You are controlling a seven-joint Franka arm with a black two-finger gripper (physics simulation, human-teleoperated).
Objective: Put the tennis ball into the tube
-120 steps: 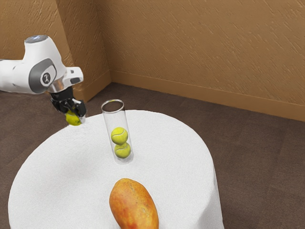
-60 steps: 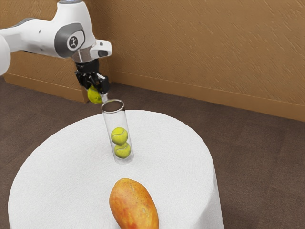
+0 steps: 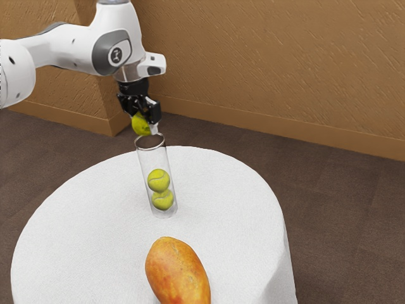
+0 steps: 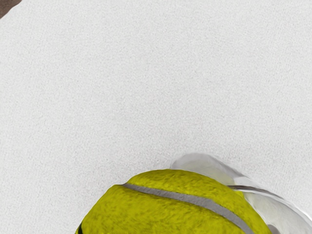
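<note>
Hand has moved in from the exterior view's left, now near the tube mouth, grasping the tennis ball. Ball's above the rim, not in. Wrist view has the rim peeking out beside it, so probably needs a small shift before release. Count: 3 balls (1 held, 2 inside), 1 tube, 1 orange-red fruit, 1 desk.

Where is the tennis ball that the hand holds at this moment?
In the exterior view, the tennis ball is held in the hand, a little above the clear tube and slightly to the exterior view's left of its open top.
</note>
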